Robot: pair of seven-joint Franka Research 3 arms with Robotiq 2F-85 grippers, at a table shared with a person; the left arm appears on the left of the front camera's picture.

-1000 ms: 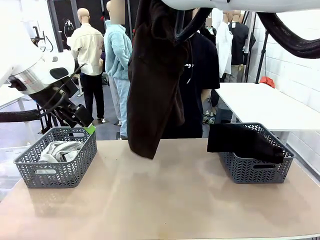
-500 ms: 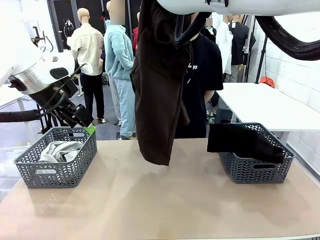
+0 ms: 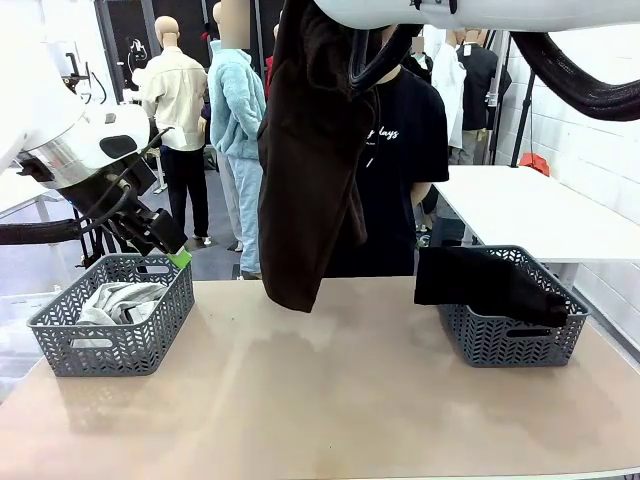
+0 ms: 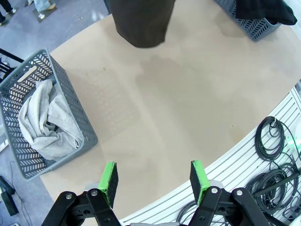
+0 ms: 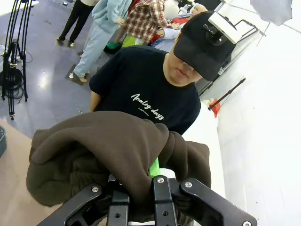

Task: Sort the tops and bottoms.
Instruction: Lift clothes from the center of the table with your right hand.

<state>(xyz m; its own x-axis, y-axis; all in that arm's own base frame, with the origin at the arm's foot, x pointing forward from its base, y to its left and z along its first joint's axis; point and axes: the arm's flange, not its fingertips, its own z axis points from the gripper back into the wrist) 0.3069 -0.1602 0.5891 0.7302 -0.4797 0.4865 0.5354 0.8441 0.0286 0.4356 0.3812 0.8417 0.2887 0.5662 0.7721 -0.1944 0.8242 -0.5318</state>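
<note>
The brown garment (image 5: 113, 146) is clenched in the right tool (image 5: 141, 176), draped over it and hung above the desk (image 3: 330, 400). The left tool (image 4: 154, 178) is held released, apart.

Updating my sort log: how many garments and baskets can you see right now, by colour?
Dark brown garment, held up by the right gripper: 1
Black garment, over right basket: 1
Pale grey garment, in left basket: 1
Grey baskets: 2
Total: 5

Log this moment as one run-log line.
right gripper: shut on dark brown garment, lifted | left gripper: open, idle | black garment: over right basket
</note>
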